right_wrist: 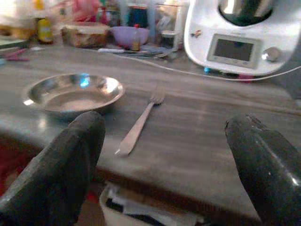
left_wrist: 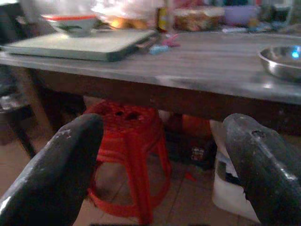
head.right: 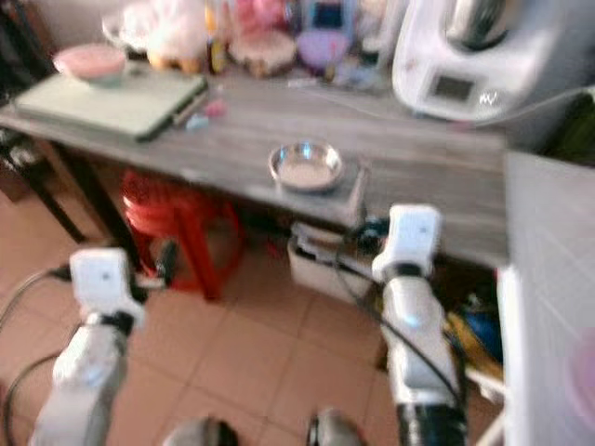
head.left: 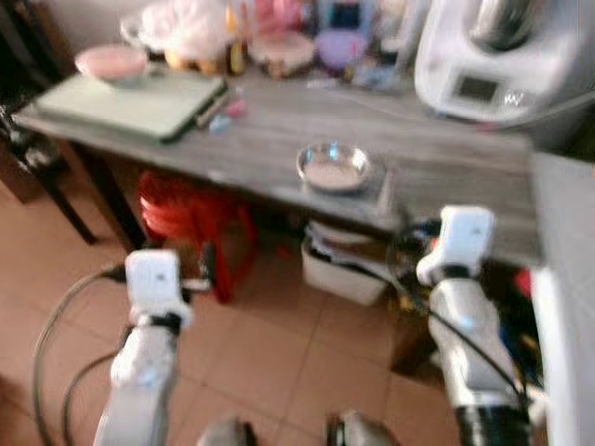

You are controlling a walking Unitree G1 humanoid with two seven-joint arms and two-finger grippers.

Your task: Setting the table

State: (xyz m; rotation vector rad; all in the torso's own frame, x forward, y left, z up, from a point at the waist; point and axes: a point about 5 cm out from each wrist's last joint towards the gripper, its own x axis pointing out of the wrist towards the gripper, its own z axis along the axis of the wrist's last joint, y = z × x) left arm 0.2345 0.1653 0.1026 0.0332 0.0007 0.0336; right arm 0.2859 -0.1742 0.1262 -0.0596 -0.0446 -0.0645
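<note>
A shallow steel bowl (head.left: 334,167) sits near the front edge of the grey wooden table (head.left: 446,158). A metal fork (right_wrist: 138,125) lies just beside it, toward my right, tines pointing away from me. My right gripper (right_wrist: 164,165) is open, held level with the table's front edge and aimed at the fork and the bowl (right_wrist: 73,94). My left gripper (left_wrist: 162,174) is open too, lower than the tabletop and facing the space under the table. Both white wrists (head.left: 153,279) (head.left: 460,242) stand in front of the table.
A red plastic stool (left_wrist: 129,155) and a white bin (head.left: 344,274) stand under the table. On the table are a pale green tray (head.left: 139,102) with a pink bowl (head.left: 112,61), a white kitchen machine (head.left: 502,56), and several containers at the back. A white surface (head.left: 567,279) is on the right.
</note>
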